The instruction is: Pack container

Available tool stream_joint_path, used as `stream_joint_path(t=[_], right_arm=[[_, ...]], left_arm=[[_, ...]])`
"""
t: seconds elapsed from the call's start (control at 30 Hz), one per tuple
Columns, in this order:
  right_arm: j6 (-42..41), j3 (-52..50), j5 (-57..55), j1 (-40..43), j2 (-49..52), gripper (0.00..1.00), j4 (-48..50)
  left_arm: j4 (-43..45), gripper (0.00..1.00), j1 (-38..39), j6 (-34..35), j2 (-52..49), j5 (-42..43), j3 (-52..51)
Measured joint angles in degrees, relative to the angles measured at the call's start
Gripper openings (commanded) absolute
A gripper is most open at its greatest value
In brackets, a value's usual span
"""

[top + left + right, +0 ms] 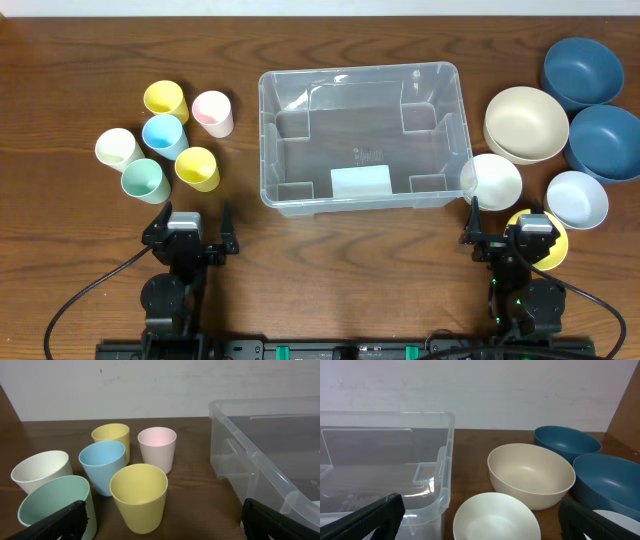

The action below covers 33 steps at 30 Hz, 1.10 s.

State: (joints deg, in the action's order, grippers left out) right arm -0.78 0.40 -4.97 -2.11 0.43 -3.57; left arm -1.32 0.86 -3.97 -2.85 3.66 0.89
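The clear container point(264, 140) stands in the middle of the table with only a white label on its bottom. My left gripper point(195, 213) sits open near the front edge, just short of several pastel cups. In the left wrist view the gripper point(162, 522) points at a yellow cup point(138, 495), with the container point(260, 460) to its right. My right gripper point(505, 212) is open at the front right, empty. In the right wrist view the gripper point(480, 517) faces a small white bowl point(495, 517) beside the container's corner point(445, 460).
Left of the container stand yellow point(165, 98), pink point(212, 112), blue point(164, 133), white point(118, 148) and green point(145, 180) cups. To the right lie a cream bowl point(526, 123), two dark blue bowls point(582, 70), a pale blue bowl point(577, 198) and a yellow bowl point(555, 245).
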Motion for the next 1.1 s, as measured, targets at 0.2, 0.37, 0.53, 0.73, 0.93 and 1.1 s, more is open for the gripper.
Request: stream_joint_path(t=[0.2, 0.37, 0.53, 0.73, 0.93, 1.1], right_arm=[[-0.02, 0.00, 0.00, 0.00, 0.00, 0.99, -0.02], [-0.02, 0.00, 0.00, 0.00, 0.00, 0.99, -0.02], [-0.02, 0.00, 0.00, 0.00, 0.00, 0.99, 0.00], [-0.02, 0.00, 0.00, 0.00, 0.00, 0.99, -0.02], [0.00, 0.00, -0.09, 0.00, 0.00, 0.99, 0.00], [0.00, 0.00, 0.59, 0.00, 0.00, 0.99, 1.25]], left_arm=[[-0.02, 0.98, 0.00, 0.02, 0.00, 0.00, 0.00], [-0.02, 0.98, 0.00, 0.00, 0.00, 0.00, 0.00], [-0.02, 0.98, 0.00, 0.02, 0.00, 0.00, 0.00], [-0.02, 0.98, 0.00, 0.00, 0.00, 0.00, 0.00], [0.00, 0.98, 0.00, 0.00, 0.00, 0.00, 0.00], [0.00, 0.98, 0.00, 0.02, 0.00, 0.00, 0.00]])
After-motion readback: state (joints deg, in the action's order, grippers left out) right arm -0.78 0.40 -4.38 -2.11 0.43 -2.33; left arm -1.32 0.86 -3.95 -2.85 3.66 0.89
